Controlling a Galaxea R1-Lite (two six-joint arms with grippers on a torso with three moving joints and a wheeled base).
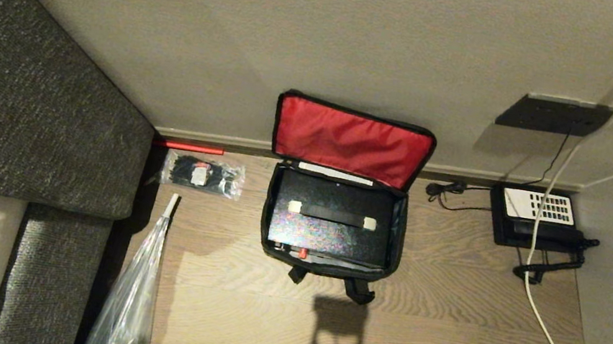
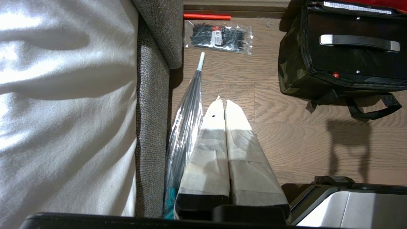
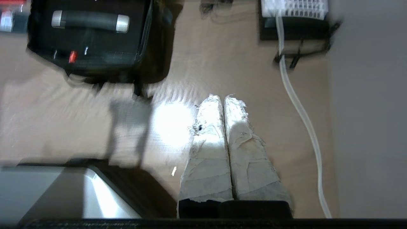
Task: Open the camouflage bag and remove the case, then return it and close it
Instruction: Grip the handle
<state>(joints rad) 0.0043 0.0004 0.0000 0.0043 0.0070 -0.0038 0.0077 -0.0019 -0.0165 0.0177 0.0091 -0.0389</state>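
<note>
The camouflage bag (image 1: 268, 247) stands open on the wooden floor by the wall, its red-lined lid (image 1: 350, 139) leaning back against the wall. Inside sits the black case (image 1: 327, 235), handle with pale ends (image 1: 331, 215) facing up and a small red button (image 1: 303, 253) at its near side. In the left wrist view the bag (image 2: 291, 73) and the case (image 2: 353, 60) lie far from my left gripper (image 2: 222, 101), which is shut and empty over bare floor. My right gripper (image 3: 222, 97) is shut and empty too, off to the side of the bag (image 3: 159, 41) and the case (image 3: 95, 44).
A grey sofa (image 1: 23, 97) fills the left. Beside it lie a packet of black cable ties (image 1: 204, 175), a red stick (image 1: 188, 146) and a plastic-wrapped umbrella (image 1: 134, 293). A black telephone (image 1: 538, 216) and a white cable (image 1: 544, 327) lie at the right.
</note>
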